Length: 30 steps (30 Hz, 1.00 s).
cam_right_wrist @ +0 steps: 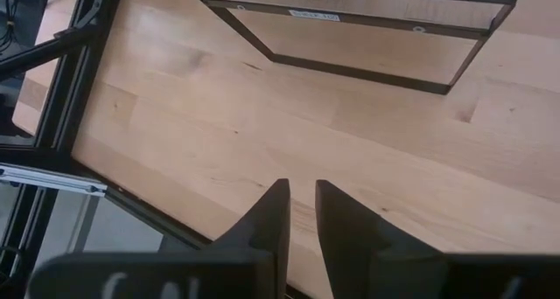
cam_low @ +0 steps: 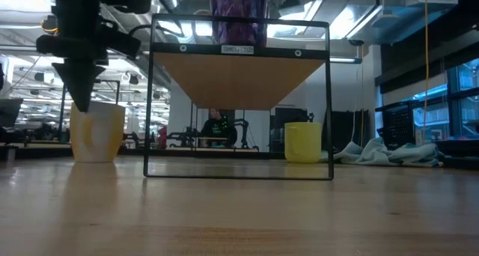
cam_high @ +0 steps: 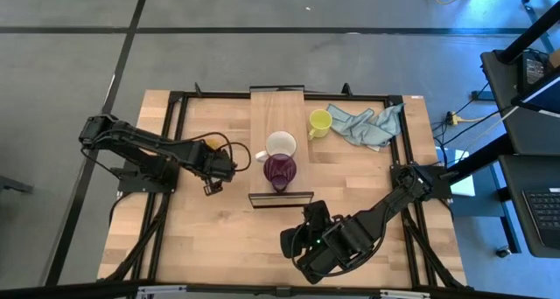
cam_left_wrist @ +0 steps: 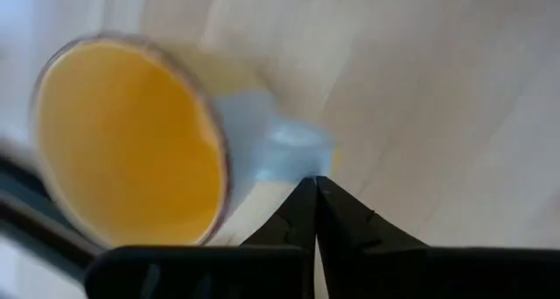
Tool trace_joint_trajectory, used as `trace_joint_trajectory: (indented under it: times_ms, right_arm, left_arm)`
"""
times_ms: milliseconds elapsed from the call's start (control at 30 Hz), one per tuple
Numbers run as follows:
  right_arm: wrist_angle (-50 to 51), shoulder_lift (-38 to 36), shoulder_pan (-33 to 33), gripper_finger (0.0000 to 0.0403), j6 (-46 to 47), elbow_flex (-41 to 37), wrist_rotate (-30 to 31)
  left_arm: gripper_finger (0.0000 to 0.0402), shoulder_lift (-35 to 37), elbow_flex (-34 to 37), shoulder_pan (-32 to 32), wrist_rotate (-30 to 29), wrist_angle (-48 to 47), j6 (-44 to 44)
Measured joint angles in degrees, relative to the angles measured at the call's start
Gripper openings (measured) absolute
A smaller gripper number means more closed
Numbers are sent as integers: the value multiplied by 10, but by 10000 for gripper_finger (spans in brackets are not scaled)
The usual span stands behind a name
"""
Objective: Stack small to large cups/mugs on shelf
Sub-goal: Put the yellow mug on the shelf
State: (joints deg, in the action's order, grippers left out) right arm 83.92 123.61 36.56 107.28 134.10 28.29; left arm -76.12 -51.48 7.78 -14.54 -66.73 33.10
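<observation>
1. High view: wooden tabletop [cam_high: 210,229] carries everything; the shelf [cam_high: 278,115], a long light-wood board, runs from the table's 12 o'clock edge to the centre, its dark frame [cam_high: 280,197] at the 6 o'clock end
2. Blue-grey cloth [cam_high: 367,124] lies crumpled on the table at 2 o'clock of the shelf, just beside the yellow mug
3. Left gripper [cam_high: 213,170] sits at 9 o'clock of the shelf, over the orange mug [cam_high: 211,143]; in the left wrist view the fingers [cam_left_wrist: 306,220] are pressed together, nothing between them, tips just beside the mug's handle
4. Right gripper [cam_high: 312,213] waits at 5 o'clock of the shelf frame; in the right wrist view the jaws stand slightly apart over bare wood, holding nothing
5. White mug [cam_high: 281,145] stands on the shelf about midway along it, handle toward 8 o'clock
6. Dark purple mug [cam_high: 279,170] stands on the shelf at 6 o'clock of the white mug, touching it
7. Yellow mug [cam_high: 320,121] stands on the table just off the shelf's 3 o'clock edge
</observation>
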Motion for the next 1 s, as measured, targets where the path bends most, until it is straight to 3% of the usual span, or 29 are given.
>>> trace_joint_trajectory:
  times_ms: [233, 500, 733, 1000]
  right_arm:
    - [1, 0, 1, 60, 0, 0, 0]
    - [3, 0, 1, 60, 0, 0, 1]
    - [3, 0, 1, 60, 0, 0, 1]
    - [5, 0, 1, 60, 0, 0, 1]
  left_arm:
    - [2, 9, 1, 27, -27, -49, 90]
    - [2, 116, -21, 70, -31, -74, 230]
    - [2, 198, -21, 52, -83, -238, 362]
    - [1, 266, 42, -19, -88, -185, 349]
